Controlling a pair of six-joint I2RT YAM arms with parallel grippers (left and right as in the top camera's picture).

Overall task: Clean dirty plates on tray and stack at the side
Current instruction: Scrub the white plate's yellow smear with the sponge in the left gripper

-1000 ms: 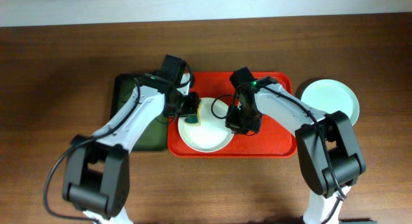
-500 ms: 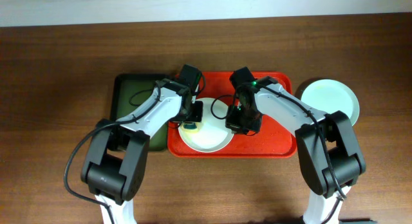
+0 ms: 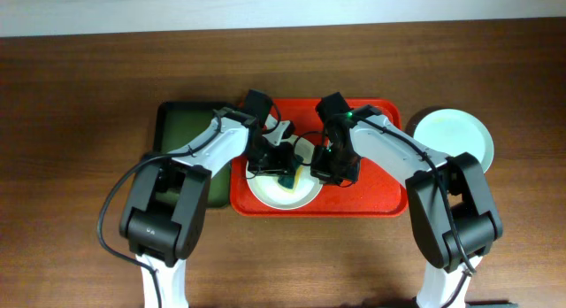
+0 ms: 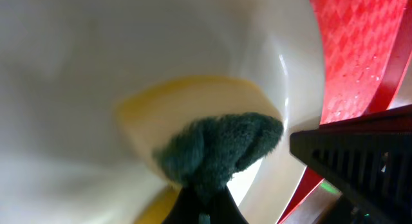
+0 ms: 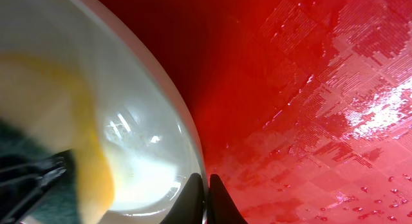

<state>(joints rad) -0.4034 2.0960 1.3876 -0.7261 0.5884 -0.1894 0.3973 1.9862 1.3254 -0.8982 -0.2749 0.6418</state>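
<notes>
The white plate (image 3: 274,195) lies in the red tray (image 3: 380,188), toward the tray's 8 o'clock corner. The left gripper (image 3: 285,173) is over the middle of the plate, its claw closed on a sponge (image 3: 287,177). In the left wrist view the sponge (image 4: 219,143) shows a dark green scouring face and a yellow body. It is pressed against the plate's pale inner surface (image 4: 77,50), and the two dark fingers (image 4: 206,208) pinch it from below.

The right gripper (image 3: 329,166) is at the plate's 3 o'clock edge. In its own wrist view the fingertips (image 5: 196,188) stand tight together at the white rim (image 5: 161,114), clamping it, with wet red tray floor (image 5: 309,89) beside them.

A pale green plate (image 3: 453,135) rests on the wooden table (image 3: 88,96) at 3 o'clock from the tray, just beside its rim. A dark green tray (image 3: 177,140) lies against the red one at 9 o'clock.
</notes>
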